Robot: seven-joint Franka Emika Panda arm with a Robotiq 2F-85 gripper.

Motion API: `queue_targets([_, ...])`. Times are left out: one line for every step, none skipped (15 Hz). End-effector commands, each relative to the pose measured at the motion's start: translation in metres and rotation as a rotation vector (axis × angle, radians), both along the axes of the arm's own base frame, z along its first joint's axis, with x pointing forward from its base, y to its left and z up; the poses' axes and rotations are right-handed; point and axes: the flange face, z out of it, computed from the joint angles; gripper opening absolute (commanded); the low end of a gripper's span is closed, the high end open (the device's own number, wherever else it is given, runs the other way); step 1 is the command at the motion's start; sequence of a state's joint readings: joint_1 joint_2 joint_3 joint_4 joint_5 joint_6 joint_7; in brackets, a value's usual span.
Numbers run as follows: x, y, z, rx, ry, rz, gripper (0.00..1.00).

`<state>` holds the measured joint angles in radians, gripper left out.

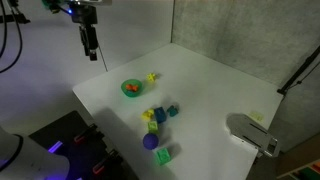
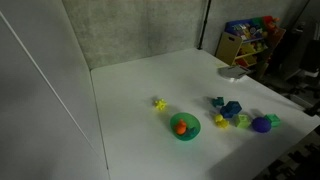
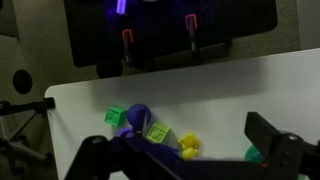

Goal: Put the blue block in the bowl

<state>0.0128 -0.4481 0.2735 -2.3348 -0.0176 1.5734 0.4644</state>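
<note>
Wrist view shows the pincer (image 3: 180,142) wide apart and empty, purple ball (image 3: 138,117) beside green block (image 3: 117,117) beyond.

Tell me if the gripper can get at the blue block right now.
Probably yes: the gripper hangs open above the table, nothing covers the blue block, though neighbouring blocks crowd it.

Open air over the bowl (image 1: 131,89), with wide bare counter (image 1: 215,85) toward the wall. A yellow toy (image 1: 152,77) sits near its rim, and the block cluster (image 1: 160,113) with the purple ball (image 1: 150,141) crowds one side.
</note>
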Motion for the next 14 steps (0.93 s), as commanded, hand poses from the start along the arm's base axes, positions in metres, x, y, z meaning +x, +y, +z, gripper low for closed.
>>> queue_targets([0.0,0.0,0.001,0.0,0.0,0.0,1.0])
queue_targets([0.0,0.0,0.001,0.0,0.0,0.0,1.0])
queue_targets([0.0,0.0,0.001,0.0,0.0,0.0,1.0])
queue_targets([0.0,0.0,0.001,0.0,0.0,0.0,1.0])
queue_targets([0.0,0.0,0.001,0.0,0.0,0.0,1.0])
queue_targets([0.0,0.0,0.001,0.0,0.0,0.0,1.0])
queue_targets([0.0,0.0,0.001,0.0,0.0,0.0,1.0])
queue_targets([0.003,0.0,0.001,-0.001,-0.01,-0.005,1.0])
queue_targets([0.007,0.001,0.002,0.005,-0.023,-0.006,1.0])
queue_targets([0.011,0.001,0.003,0.012,-0.031,-0.006,1.0])
queue_targets([0.016,0.001,0.004,0.016,-0.044,-0.012,1.0])
queue_targets([0.022,0.0,0.004,0.024,-0.055,-0.013,1.0])
queue_targets([0.028,0.0,0.004,0.029,-0.067,-0.018,1.0])
queue_targets([0.034,-0.001,0.003,0.031,-0.078,-0.024,1.0])
